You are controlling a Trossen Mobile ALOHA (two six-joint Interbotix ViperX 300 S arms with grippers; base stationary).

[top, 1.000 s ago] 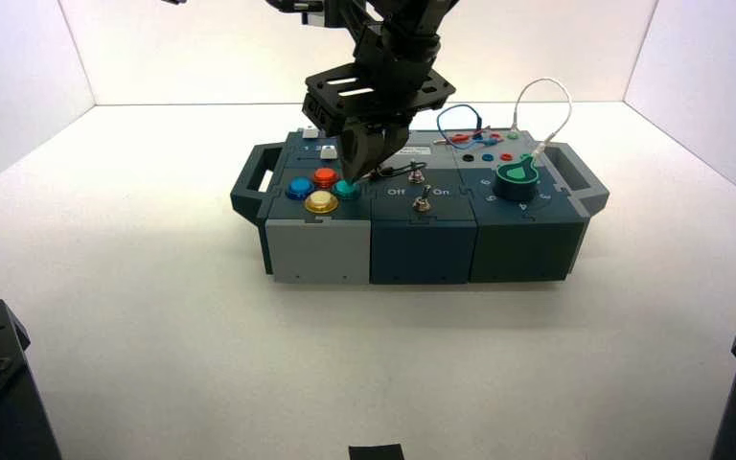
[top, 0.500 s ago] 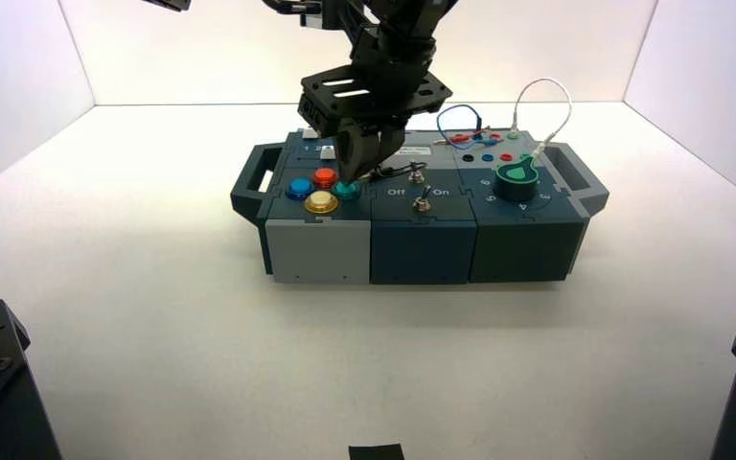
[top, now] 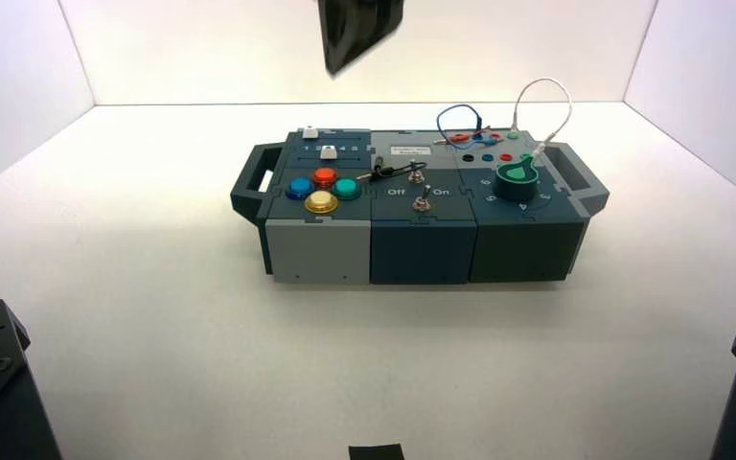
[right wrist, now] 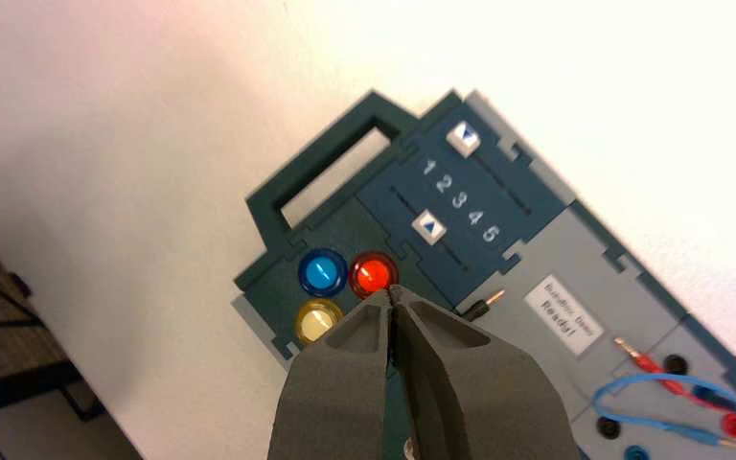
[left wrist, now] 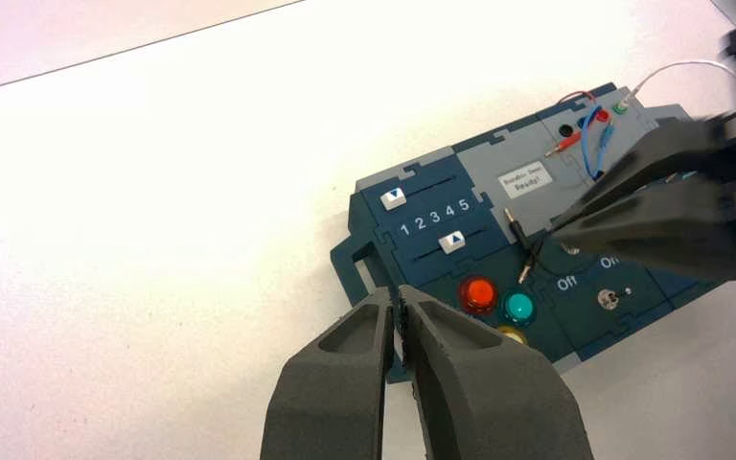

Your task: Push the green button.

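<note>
The green button (top: pixel 347 188) is a small teal dome in the four-button cluster at the box's left end. It also shows in the left wrist view (left wrist: pixel 518 307). My right gripper (top: pixel 359 34) hangs high above the box at the top of the high view, shut and empty. In its own view its closed fingertips (right wrist: pixel 389 292) hide the green button, beside the red button (right wrist: pixel 374 273). The left wrist view shows the right gripper (left wrist: pixel 561 222) above the box. My left gripper (left wrist: pixel 396 292) is shut, empty, high off the box's left end, and out of the high view.
The blue button (top: pixel 298 188), red button (top: pixel 325 176) and yellow button (top: pixel 321 201) are to the left of the green one. Two sliders (left wrist: pixel 452 241) lie behind them, toggle switches (top: pixel 423 198) in the middle, a green pointer knob (top: pixel 517 176) and wires (top: pixel 541 105) at the right.
My right gripper was down with its tips at the green button; it has risen straight up to the top of the high view, leaving the buttons uncovered.
</note>
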